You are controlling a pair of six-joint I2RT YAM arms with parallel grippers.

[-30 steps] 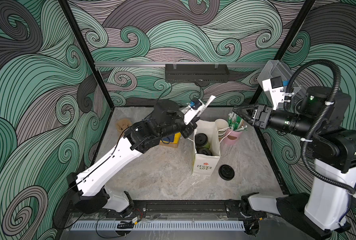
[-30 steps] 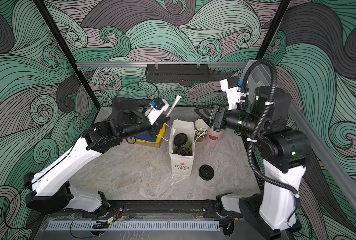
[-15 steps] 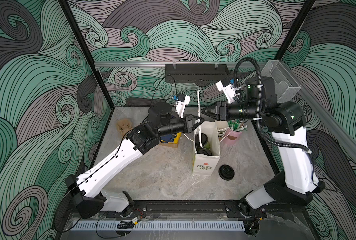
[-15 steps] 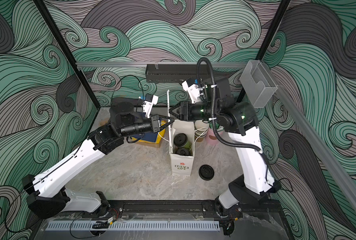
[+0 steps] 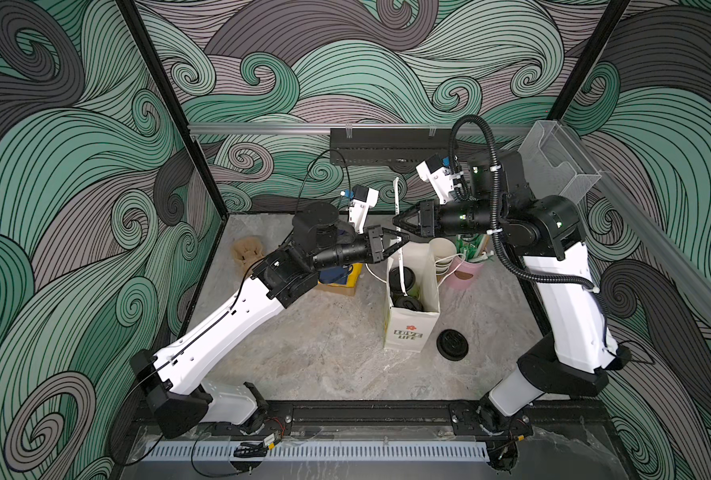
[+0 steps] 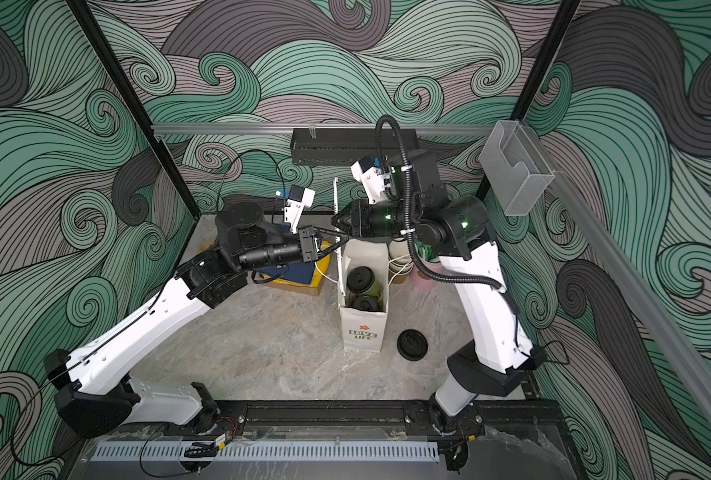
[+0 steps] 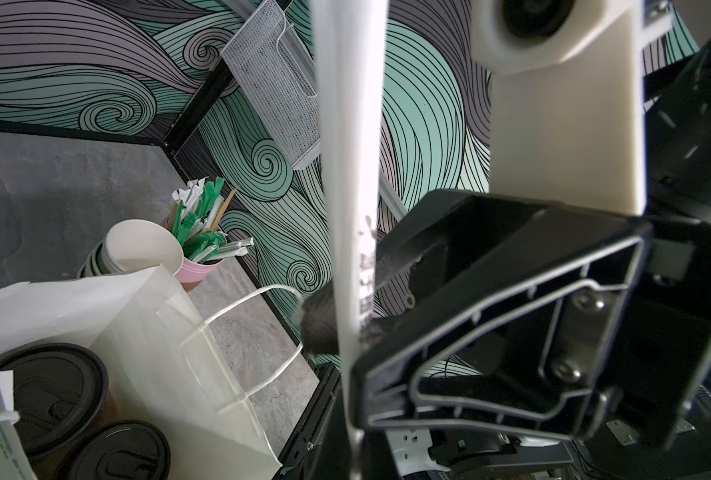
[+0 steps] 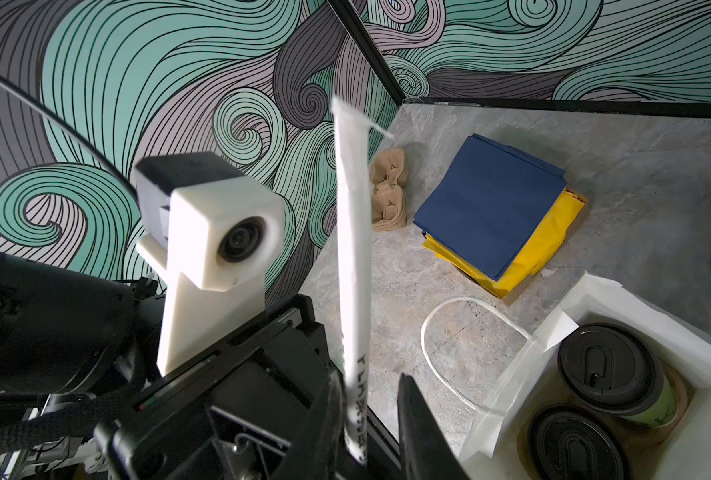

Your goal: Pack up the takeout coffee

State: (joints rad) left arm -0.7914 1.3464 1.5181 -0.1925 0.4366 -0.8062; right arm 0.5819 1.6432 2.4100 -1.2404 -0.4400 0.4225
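Olive-brown paper under black plastic: the two small paper cups (image 8: 607, 365), each capped with a round sip lid, sit side by side deep inside a tall white paper bag (image 5: 408, 332). The bag stands upright near the middle of the grey stone-look table (image 5: 324, 365), so the coffee itself looks packed.

Over the bag's open mouth hangs a long straw in a white paper wrapper (image 8: 351, 249), nearly upright. I cannot tell whether its lower end is inside the rim. My left gripper (image 5: 400, 242) reaches in from the left, jaws pressed together on the straw. My right gripper (image 5: 397, 222) meets it from the opposite side, close to that hold. Its jaws are spread either side of the wrapper, one finger (image 8: 322, 415) at the paper and the other clear of it, so it is not pinching.

Further out lie a loose black lid (image 5: 452, 343) beside the bag, a stack of lidless cream cups (image 5: 443, 253), a pink cup of green-wrapped sticks (image 5: 468, 270) to the right of it, and folded navy and yellow napkins (image 8: 491, 208).

I judge the handover to be the risk. If my left jaws let go before the right ones bite, the straw drops and may fall outside the bag. If both grip and pull apart, the thin wrapper could tear. A low straw end could also catch the light bag's wall and tip it.
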